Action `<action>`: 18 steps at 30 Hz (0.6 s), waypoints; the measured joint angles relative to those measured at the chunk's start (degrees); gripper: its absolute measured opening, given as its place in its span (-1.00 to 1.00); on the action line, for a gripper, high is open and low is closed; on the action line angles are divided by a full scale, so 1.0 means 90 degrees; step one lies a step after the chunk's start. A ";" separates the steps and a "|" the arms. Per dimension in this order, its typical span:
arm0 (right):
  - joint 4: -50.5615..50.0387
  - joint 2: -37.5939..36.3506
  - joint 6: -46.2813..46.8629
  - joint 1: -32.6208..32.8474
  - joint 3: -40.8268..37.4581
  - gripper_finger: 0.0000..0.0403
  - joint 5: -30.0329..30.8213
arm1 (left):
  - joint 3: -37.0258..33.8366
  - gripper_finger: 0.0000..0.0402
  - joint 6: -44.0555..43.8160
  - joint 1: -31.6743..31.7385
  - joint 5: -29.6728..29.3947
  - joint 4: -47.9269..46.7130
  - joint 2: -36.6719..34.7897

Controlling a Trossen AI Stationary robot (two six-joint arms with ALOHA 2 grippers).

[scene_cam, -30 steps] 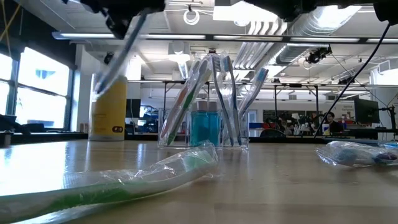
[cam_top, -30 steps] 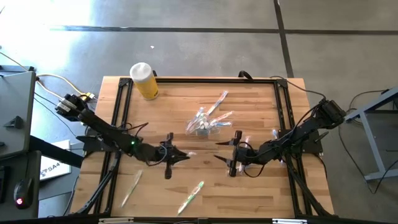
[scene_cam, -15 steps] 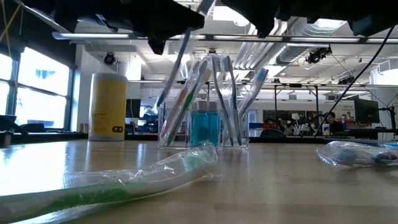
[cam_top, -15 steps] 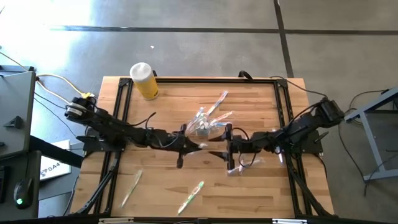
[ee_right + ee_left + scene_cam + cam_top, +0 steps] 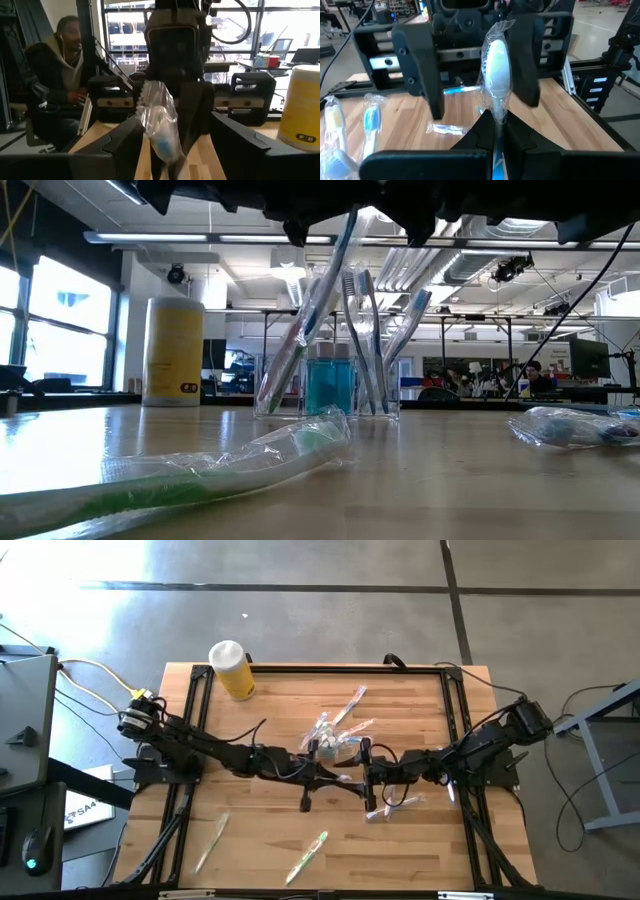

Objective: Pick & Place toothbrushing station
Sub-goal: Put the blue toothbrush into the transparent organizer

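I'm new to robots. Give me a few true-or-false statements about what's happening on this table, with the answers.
1. The left end effector is shut on a wrapped toothbrush. True.
2. The right end effector is clamped on the yellow bottle. False: its fingers stand open facing the left one; the bottle stands alone at the table's far left corner.
3. The clear container holds several upright toothbrushes. True.
4. No toothbrush lies on the table. False: a green wrapped toothbrush lies at the front.
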 joint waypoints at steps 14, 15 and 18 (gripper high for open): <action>-0.0011 0.0000 -0.0345 0.0017 0.0000 -0.57 -0.0173 | 0.0002 -0.97 -0.0014 0.0000 -0.0083 0.0005 0.0002; -0.0011 0.0000 -0.0350 0.0017 0.0000 -0.66 -0.0184 | 0.0002 -0.97 -0.0015 0.0001 -0.0091 0.0004 0.0002; -0.0014 0.0000 -0.0582 0.0017 0.0000 -0.80 -0.0328 | 0.0005 -0.97 -0.0018 0.0000 -0.0093 -0.0023 0.0002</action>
